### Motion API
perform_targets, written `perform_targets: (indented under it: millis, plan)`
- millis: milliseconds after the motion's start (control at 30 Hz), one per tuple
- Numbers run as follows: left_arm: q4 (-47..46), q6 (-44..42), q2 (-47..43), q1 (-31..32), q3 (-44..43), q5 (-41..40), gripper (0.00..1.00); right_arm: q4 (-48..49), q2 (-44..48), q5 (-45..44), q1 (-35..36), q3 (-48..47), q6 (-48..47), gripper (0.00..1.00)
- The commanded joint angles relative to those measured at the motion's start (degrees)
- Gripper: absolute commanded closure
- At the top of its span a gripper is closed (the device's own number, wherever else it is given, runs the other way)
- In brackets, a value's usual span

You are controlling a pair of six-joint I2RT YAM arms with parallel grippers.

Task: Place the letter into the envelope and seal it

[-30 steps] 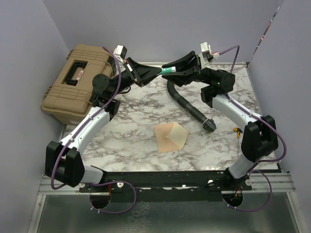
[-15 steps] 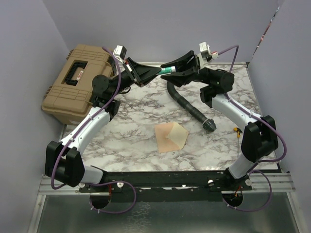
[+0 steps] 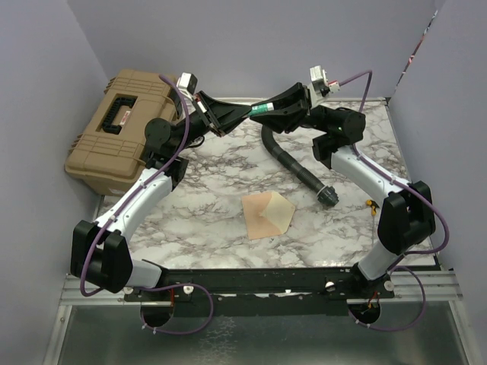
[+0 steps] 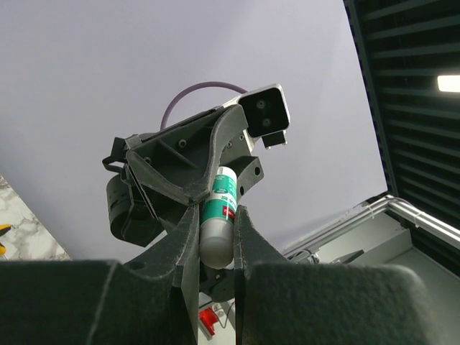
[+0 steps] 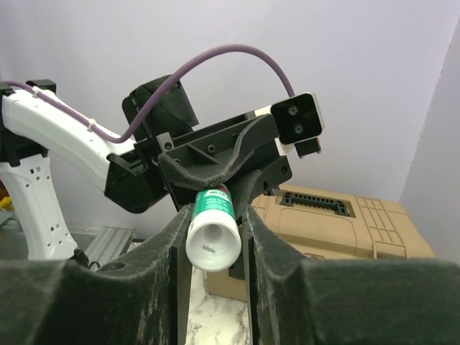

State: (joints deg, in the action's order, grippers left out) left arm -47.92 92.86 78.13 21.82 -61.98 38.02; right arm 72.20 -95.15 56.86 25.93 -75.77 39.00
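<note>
The envelope [image 3: 268, 214] lies on the marble table [image 3: 190, 220] at the centre, its paler pointed flap open towards the right. The letter does not show as a separate sheet. Both grippers meet in the air at the back of the table, the left shut on one end of a green and white glue stick [image 3: 262, 110], the right still part open around the other. The left gripper [image 3: 243, 114] grips the rounded white end [image 4: 218, 248]. The right gripper [image 3: 260, 115] is closing around the hollow white end [image 5: 213, 248]. The stick's green body [image 5: 214, 201] runs between them.
A tan hard case [image 3: 114, 129] sits at the back left, partly off the table. A black corrugated hose [image 3: 293, 161] curves across the back right of the table. A small orange item [image 3: 370, 205] lies by the right arm. Purple walls enclose the back and sides.
The right wrist has moved slightly towards the left gripper at the glue stick. The envelope has not moved.
</note>
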Motion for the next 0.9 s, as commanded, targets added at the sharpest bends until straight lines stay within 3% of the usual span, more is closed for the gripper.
perform_targets:
  millis: [0, 267, 567, 867]
  plan:
    - [-2.0, 0.6, 0.2, 0.1, 0.9, -0.8, 1.00, -1.6, 1.3, 0.0, 0.6, -1.6, -1.8, 0.72]
    - [-2.0, 0.9, 0.2, 0.1, 1.4, -1.5, 1.00, -2.5, 2.0, -0.6, 0.7, -0.9, -2.9, 0.59]
    - [-2.0, 1.0, 0.1, 0.1, 2.5, -2.7, 1.00, -2.9, 2.6, 0.1, 0.8, -0.4, -4.1, 0.69]
    - [-2.0, 1.0, -0.4, 0.1, 2.6, -3.6, 1.00, -4.1, 3.0, 0.5, 0.9, 0.1, -5.1, 0.69]
